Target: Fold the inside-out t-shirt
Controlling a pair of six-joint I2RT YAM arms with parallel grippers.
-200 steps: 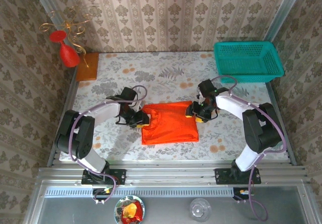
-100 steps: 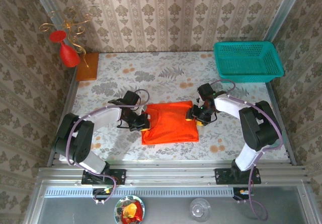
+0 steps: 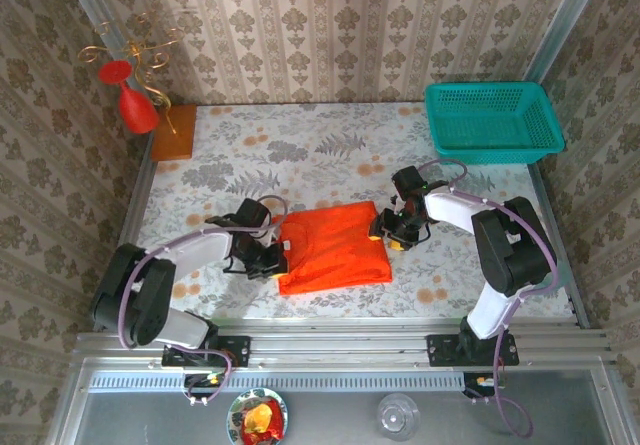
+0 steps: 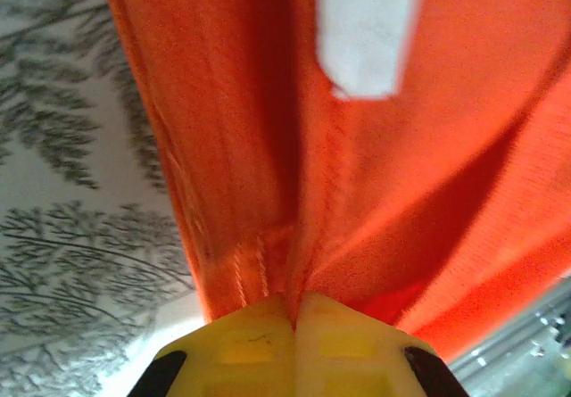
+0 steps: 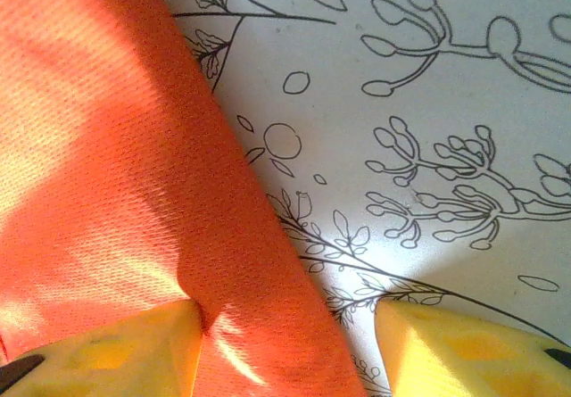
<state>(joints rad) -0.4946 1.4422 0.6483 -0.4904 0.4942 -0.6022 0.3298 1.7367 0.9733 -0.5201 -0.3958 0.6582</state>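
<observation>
Seen from above, a bright orange t-shirt (image 3: 335, 250) lies folded into a rough rectangle in the middle of a table (image 3: 330, 145) covered in a pale floral pattern, nearer the front edge than the back. The left gripper (image 3: 283, 255) meets the shirt's left edge and the right gripper (image 3: 388, 233) sits at its upper right corner. A teal basket (image 3: 492, 120) stands at the far right corner of the table, well apart from the shirt. A red goblet-shaped ornament (image 3: 133, 105) hangs by the left wall, above a wooden block (image 3: 173, 133). From the left wrist camera, the two yellow fingers (image 4: 245, 339) are pressed tight together with a ridge of the orange cloth (image 4: 232, 129) pinched between them, and the fabric pulls into taut folds running away from the grip. A small white label (image 4: 366, 27) shows on the cloth farther up, and the patterned table lies to the left. From the right wrist camera, the yellow fingers (image 5: 107, 348) stand apart and clamp nothing. One rests on the orange cloth (image 5: 98, 165), the other over the bare tabletop (image 5: 428, 103), with the shirt's edge running diagonally between them.
</observation>
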